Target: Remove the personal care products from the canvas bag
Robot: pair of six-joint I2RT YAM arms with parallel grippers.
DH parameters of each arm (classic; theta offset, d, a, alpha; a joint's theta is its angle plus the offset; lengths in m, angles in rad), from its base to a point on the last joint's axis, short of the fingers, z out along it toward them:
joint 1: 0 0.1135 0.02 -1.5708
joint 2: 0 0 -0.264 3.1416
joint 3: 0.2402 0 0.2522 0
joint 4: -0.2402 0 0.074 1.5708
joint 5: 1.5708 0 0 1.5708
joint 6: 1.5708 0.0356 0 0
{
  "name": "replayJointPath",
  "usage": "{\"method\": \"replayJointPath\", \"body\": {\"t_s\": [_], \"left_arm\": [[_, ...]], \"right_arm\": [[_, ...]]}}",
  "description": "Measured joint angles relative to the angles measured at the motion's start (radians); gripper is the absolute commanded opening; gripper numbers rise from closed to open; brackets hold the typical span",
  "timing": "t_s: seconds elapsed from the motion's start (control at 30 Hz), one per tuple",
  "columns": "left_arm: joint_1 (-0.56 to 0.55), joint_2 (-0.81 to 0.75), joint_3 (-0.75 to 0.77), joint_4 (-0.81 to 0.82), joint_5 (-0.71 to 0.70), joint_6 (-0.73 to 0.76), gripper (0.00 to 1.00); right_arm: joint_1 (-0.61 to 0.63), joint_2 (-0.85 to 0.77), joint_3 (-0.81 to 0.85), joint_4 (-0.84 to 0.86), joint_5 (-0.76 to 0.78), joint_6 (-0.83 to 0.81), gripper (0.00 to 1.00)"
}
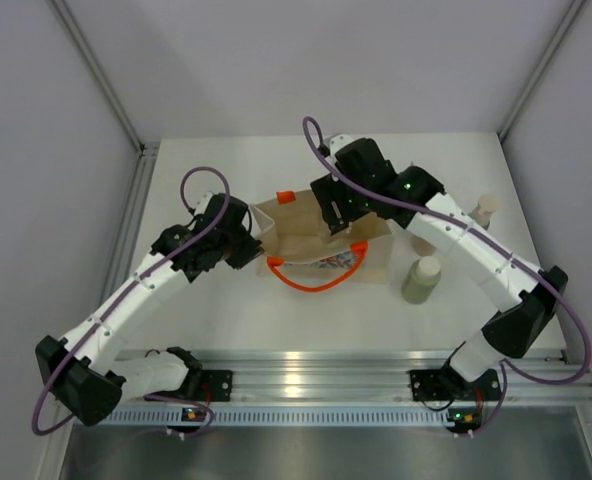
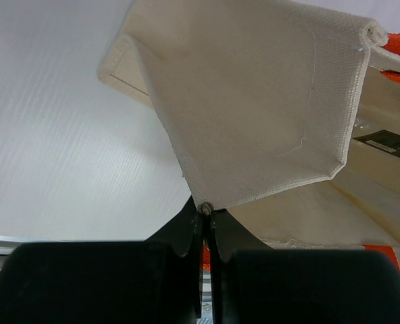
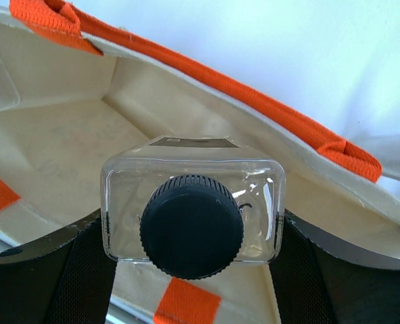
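Note:
The beige canvas bag (image 1: 301, 238) with orange handles (image 1: 316, 280) lies at the table's middle, mouth open. My left gripper (image 1: 248, 243) is shut on the bag's left corner; the left wrist view shows the jaws pinching the canvas tip (image 2: 206, 208) of the bag (image 2: 254, 115). My right gripper (image 1: 336, 212) reaches into the bag's mouth. In the right wrist view it (image 3: 192, 226) is shut on the dark-lidded square clear jar (image 3: 192, 212), inside the bag (image 3: 58, 148). A grey-green bottle (image 1: 422, 279) and a tan bottle (image 1: 487, 211) stand on the table to the right of the bag.
A metal rail (image 1: 306, 372) runs along the table's near edge by the arm bases. Grey walls close the left, right and far sides. My right arm (image 1: 466, 245) arches between the two standing bottles.

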Motion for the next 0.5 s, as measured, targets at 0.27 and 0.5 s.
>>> {"method": "replayJointPath", "body": {"t_s": [0.27,0.5], "left_arm": [[0.0,0.013,0.012,-0.001,-0.002,0.0,0.0],[0.0,0.019,0.016,-0.001,-0.002,0.0,0.0]], "right_arm": [[0.017,-0.005,0.143,-0.145,0.0,0.002,0.0],[0.018,-0.034,0.293,-0.237,0.001,0.019,0.0]]}}
